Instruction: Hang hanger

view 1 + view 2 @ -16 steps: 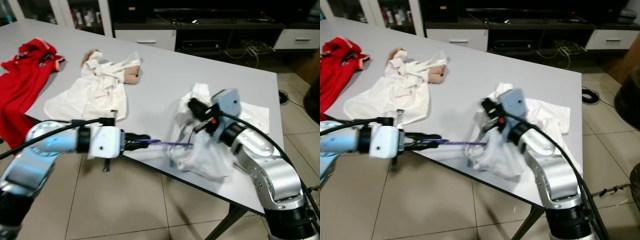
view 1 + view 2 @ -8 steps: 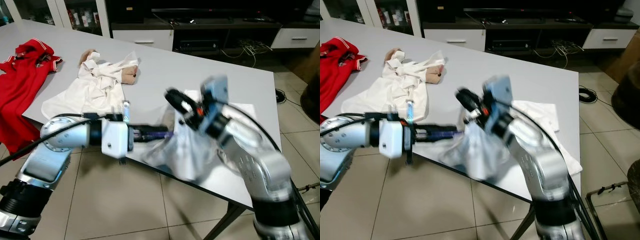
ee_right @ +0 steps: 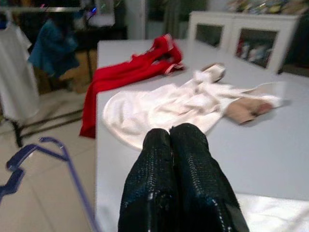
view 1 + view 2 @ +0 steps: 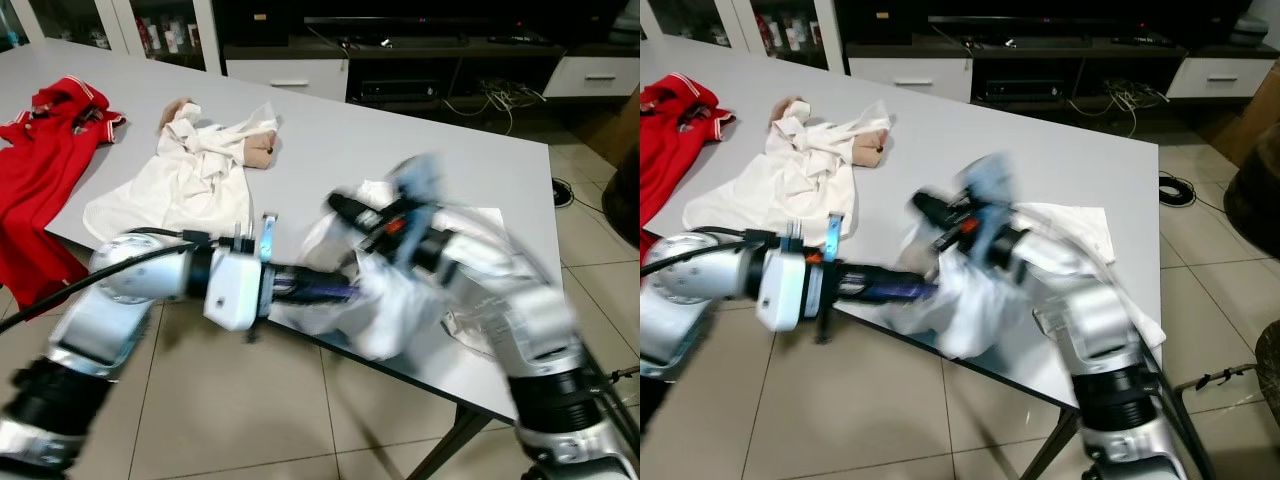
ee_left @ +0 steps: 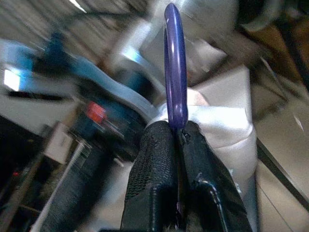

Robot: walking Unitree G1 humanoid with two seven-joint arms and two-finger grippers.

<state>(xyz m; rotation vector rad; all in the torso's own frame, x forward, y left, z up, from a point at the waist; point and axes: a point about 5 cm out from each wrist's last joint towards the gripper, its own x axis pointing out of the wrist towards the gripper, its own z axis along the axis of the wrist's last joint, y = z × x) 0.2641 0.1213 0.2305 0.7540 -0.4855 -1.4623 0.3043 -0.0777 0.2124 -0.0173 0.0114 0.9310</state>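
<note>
Left eye view showed the left pincer (image 4: 352, 291) reaching across the near edge of the grey table (image 4: 420, 140), its fingers closed on the purple hanger (image 4: 318, 288), which ran almost level from the fingers into a bunched white shirt (image 4: 385, 305). That shirt lay at the near edge. The right pincer (image 4: 345, 208) was just above the shirt, blurred in both eye views; in the right wrist view its two fingers (image 3: 164, 179) sat pressed together with nothing seen between them.

In the left wrist view the hanger's (image 5: 175, 67) purple bar stood up from between the tightly closed fingers (image 5: 157, 164), with white cloth right behind it.

Farther along the table a second white shirt (image 4: 190, 180) lay crumpled, with something tan (image 4: 262, 150) touching its far side, well apart from the bunched one. A red shirt (image 4: 45, 150) hung over the table's left edge. Between the two white shirts the grey top lay bare, and bare surface stretched toward the far right corner. Beyond the table stood a dark, low cabinet (image 4: 400, 50) with white drawers (image 4: 290, 78).
</note>
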